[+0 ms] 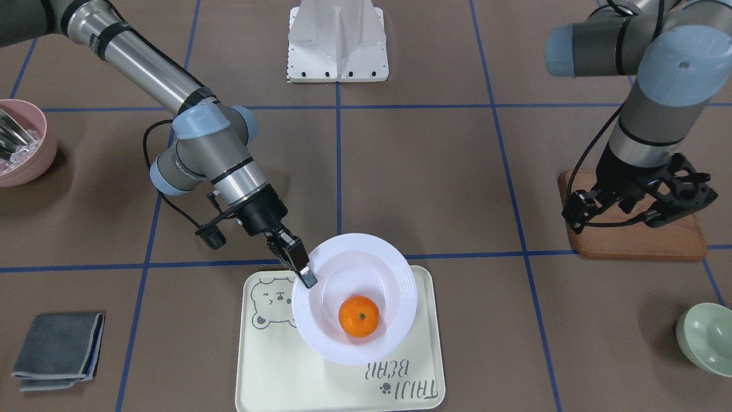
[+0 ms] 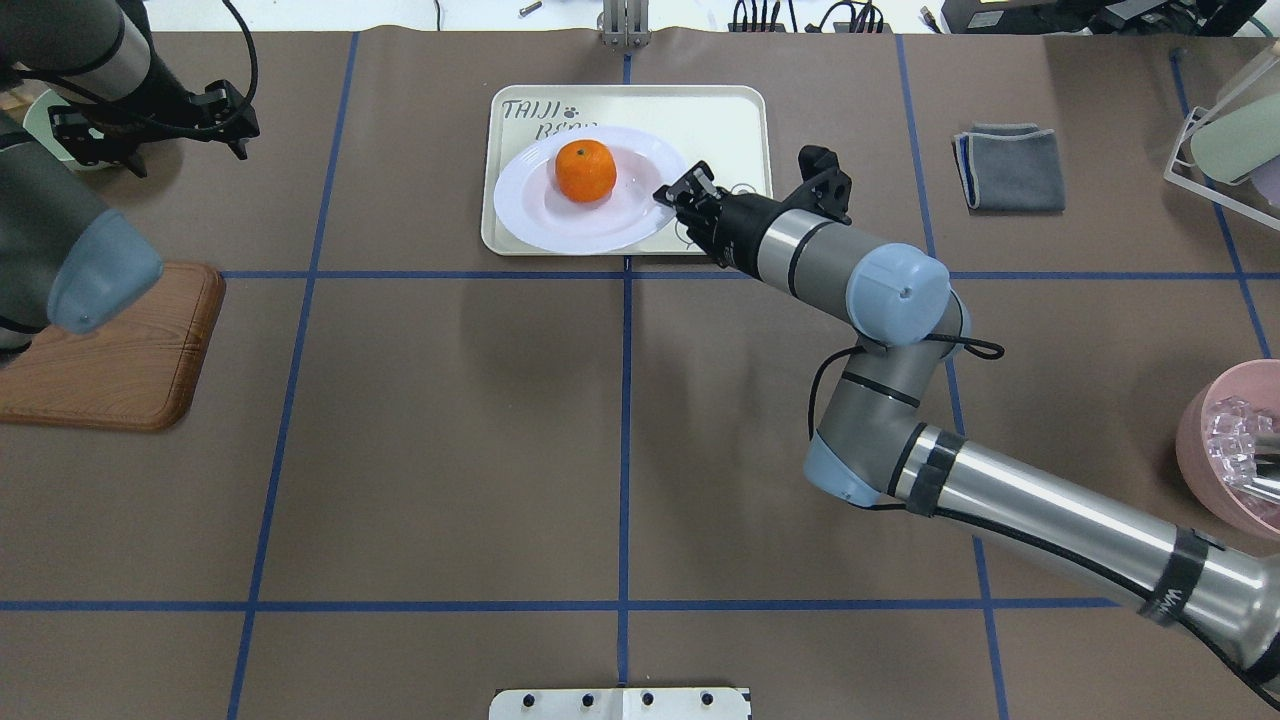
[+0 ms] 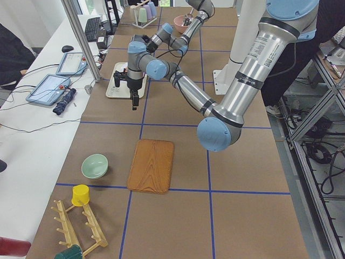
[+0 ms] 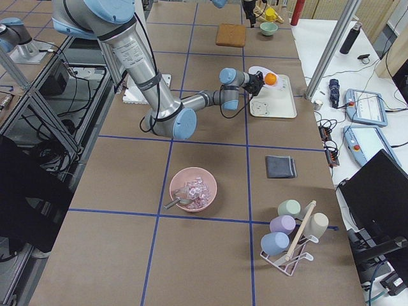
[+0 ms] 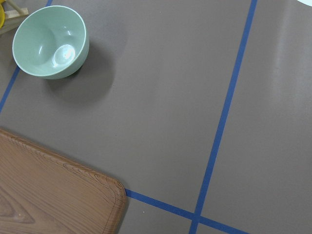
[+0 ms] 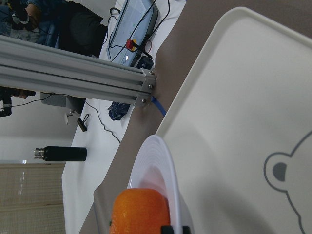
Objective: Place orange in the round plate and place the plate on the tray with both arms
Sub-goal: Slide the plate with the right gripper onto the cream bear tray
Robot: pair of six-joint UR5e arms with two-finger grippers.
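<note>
In the front-facing view the round plate (image 1: pixel 394 269) lies over the tray (image 1: pixel 269 366) at lower middle, with the orange (image 1: pixel 358 315) in its well. The right gripper (image 1: pixel 305 276) reaches in from the upper left, its jaws closed down thin on the plate's ridged rim. At the right the left gripper (image 1: pixel 635 200) hangs over the wooden board (image 1: pixel 675 240) and carries nothing. Its jaws are wide open.

In the overhead view the plate covers the tray's lower left part, and the pinch is on the plate's right edge.

In the exterior right view the plate looks tipped. It does not rest fully on the tray.

In the right wrist view the rim runs edge-on between the two fingertips at the bottom. The orange is just left of it, and the bear drawing is to the right.

The left wrist view shows a pale green bowl (image 5: pixel 48 41), the board's corner and blue tape.

The glazed plate is likely stiff, slick and breakable. Held at one edge it can pivot, and the orange would roll to the low side. A second grip on the opposite rim would keep it level.
</note>
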